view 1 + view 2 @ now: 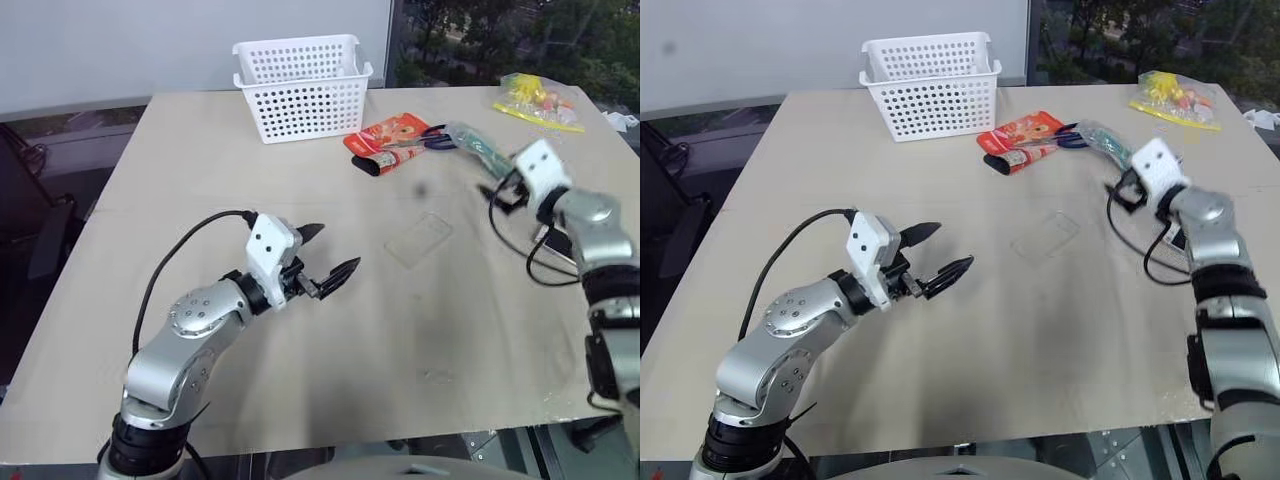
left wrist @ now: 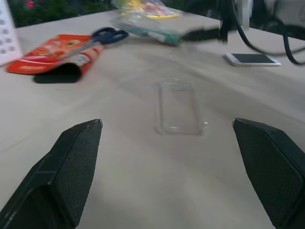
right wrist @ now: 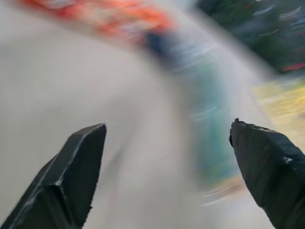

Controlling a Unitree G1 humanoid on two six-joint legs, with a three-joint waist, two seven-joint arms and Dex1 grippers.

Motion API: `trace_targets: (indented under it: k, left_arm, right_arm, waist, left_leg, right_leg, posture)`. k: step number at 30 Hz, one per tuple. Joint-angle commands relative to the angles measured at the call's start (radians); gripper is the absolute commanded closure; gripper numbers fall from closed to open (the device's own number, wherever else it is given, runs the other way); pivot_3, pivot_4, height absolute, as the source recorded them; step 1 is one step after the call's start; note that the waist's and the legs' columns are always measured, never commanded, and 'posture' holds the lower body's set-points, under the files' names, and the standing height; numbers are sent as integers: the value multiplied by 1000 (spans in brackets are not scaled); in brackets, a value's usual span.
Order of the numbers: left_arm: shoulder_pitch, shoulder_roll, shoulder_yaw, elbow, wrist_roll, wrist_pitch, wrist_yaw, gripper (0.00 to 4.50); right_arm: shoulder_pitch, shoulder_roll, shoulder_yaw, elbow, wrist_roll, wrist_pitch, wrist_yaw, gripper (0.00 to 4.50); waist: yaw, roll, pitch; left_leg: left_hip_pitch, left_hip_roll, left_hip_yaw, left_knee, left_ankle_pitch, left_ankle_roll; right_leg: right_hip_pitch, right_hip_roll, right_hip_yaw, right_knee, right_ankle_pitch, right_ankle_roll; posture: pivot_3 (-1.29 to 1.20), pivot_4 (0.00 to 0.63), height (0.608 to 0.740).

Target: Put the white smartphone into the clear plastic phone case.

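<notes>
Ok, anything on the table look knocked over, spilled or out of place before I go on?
Nothing stands out. The clear plastic phone case lies flat and empty mid-table; the white smartphone lies flat beyond it. The white basket stands upright, and the orange packet lies near it. Both grippers are open and empty.

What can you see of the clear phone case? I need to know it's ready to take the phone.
The clear plastic phone case is a thin, see-through rectangular shell with rounded corners and a low rim. It lies flat on the table, apparently empty, near the middle, touching only the tabletop, ahead of the open left gripper.
</notes>
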Motion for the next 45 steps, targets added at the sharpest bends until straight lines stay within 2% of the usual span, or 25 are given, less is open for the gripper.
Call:
trace_targets:
  k: [1,6,9,13,16,20,24,30,32,34,39,40,42,43,45]
  left_arm:
    - [-51,18,-14,69,12,-53,-67,0]
    - [-196,33,-87,287,83,-147,-180,0]
    - [-344,3,-157,498,165,-246,-247,0]
    - [-545,-127,-235,717,226,-304,-282,0]
    - [-632,-230,-302,834,283,-331,-288,0]
    - [-664,-353,-395,951,361,-336,-279,0]
    - [-641,-415,-454,1001,422,-312,-267,0]
    - [-651,-448,-470,1123,528,-284,-168,1224]
    - [-658,-451,-453,1145,541,-258,-136,1862]
    - [-661,-447,-440,1153,552,-233,-116,2155]
    - [-644,-428,-429,1129,560,-218,-114,3581]
    - [-636,-422,-427,1115,557,-217,-120,3581]
    - [-615,-402,-413,1071,549,-214,-121,4204]
    - [-603,-387,-404,1043,543,-205,-126,4365]
    - [-575,-349,-386,973,535,-195,-140,4365]
  right_arm:
    - [173,-55,-103,-381,236,203,106,69]
    - [448,-94,-211,-685,439,373,134,69]
    - [527,-71,-270,-781,517,427,76,69]
    - [574,-55,-292,-809,482,406,13,69]
    - [601,-54,-310,-820,456,391,-26,69]
    - [673,-81,-311,-818,304,314,-85,69]
    - [742,-76,-363,-846,296,286,-79,69]
    - [772,-79,-426,-885,334,306,-78,0]
    - [774,-80,-435,-892,348,318,-75,0]
    - [769,-84,-435,-887,350,322,-72,0]
    - [741,-89,-421,-870,347,319,-68,0]
    - [733,-89,-418,-866,345,318,-68,0]
    - [721,-90,-413,-857,340,315,-64,0]
    - [714,-92,-411,-850,336,312,-63,0]
    - [702,-98,-410,-832,328,305,-56,0]
  waist:
    - [6,2,0]
    - [13,3,0]
    - [15,3,0]
    - [15,2,0]
    - [17,1,0]
    - [17,2,0]
    - [11,1,0]
    - [14,1,0]
    - [13,1,-1]
    - [10,1,-1]
    - [8,1,-2]
    - [9,1,-2]
    - [8,1,-2]
    - [7,1,-2]
    - [3,1,-2]
  left_leg:
    - [-1,0,-1,0,0,0]
    - [2,-1,-2,3,0,0]
    - [3,-1,-2,5,0,0]
    - [1,-1,-3,12,0,0]
    - [-2,-2,-3,12,-1,2]
    - [-2,-7,-3,12,-3,6]
    - [-4,-8,-3,12,-6,9]
    - [0,-7,-3,13,-6,10]
    - [1,-7,-4,14,-6,10]
    - [1,-6,-4,15,-6,10]
    - [2,-7,-3,15,-6,10]
    - [2,-7,-3,15,-6,10]
    - [2,-6,-4,14,-6,10]
    - [2,-6,-4,14,-6,10]
    - [2,-5,-4,14,-6,10]
  right_leg:
    - [0,-1,-1,0,0,0]
    - [4,0,-4,0,-5,0]
    - [5,1,-4,0,-5,0]
    - [6,1,-3,0,-4,1]
    - [6,0,-1,-1,-3,2]
    - [6,0,1,-1,-4,4]
    - [4,1,4,-1,-5,8]
    - [6,1,5,0,-6,7]
    - [7,1,5,0,-6,7]
    - [7,1,7,0,-6,7]
    - [7,1,9,0,-6,8]
    - [7,1,9,0,-6,8]
    - [7,2,9,0,-6,8]
    - [7,2,9,0,-5,8]
    - [7,3,9,0,-5,7]
  posture:
    - [0,150,740]
    - [0,150,740]
    - [0,150,740]
    - [0,150,740]
    - [0,150,740]
    - [0,150,740]
    - [0,150,740]
    - [0,150,740]
    - [0,150,740]
    - [0,150,740]
    - [0,150,740]
    - [0,150,740]
    - [0,150,740]
    - [0,150,740]
    - [0,150,740]
